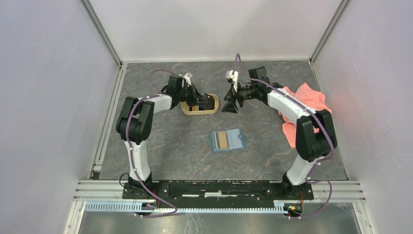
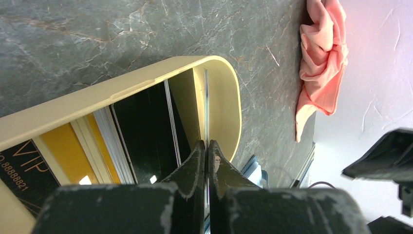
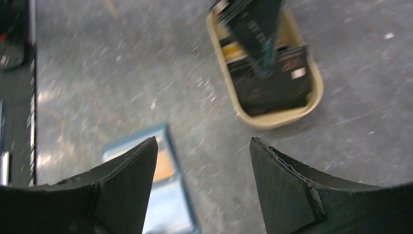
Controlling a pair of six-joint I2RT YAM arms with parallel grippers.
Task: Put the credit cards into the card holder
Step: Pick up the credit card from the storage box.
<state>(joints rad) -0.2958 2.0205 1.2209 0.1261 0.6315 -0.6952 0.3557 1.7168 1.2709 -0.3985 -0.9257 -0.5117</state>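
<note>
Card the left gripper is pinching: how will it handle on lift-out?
Likely stiff: the card stands straight, edge-on, beyond the left gripper. Probably light, being so thin. The tray's other cards look glossy, so it may slip.

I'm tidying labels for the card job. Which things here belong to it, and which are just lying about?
Job:
- credit cards, in the tan tray
- card holder, lying open
- left gripper, shut on one of them

Lying about:
- pink cloth

The cards [image 2: 146, 131] look glossy, the tray [image 2: 221, 97] smooth and matt.
</note>
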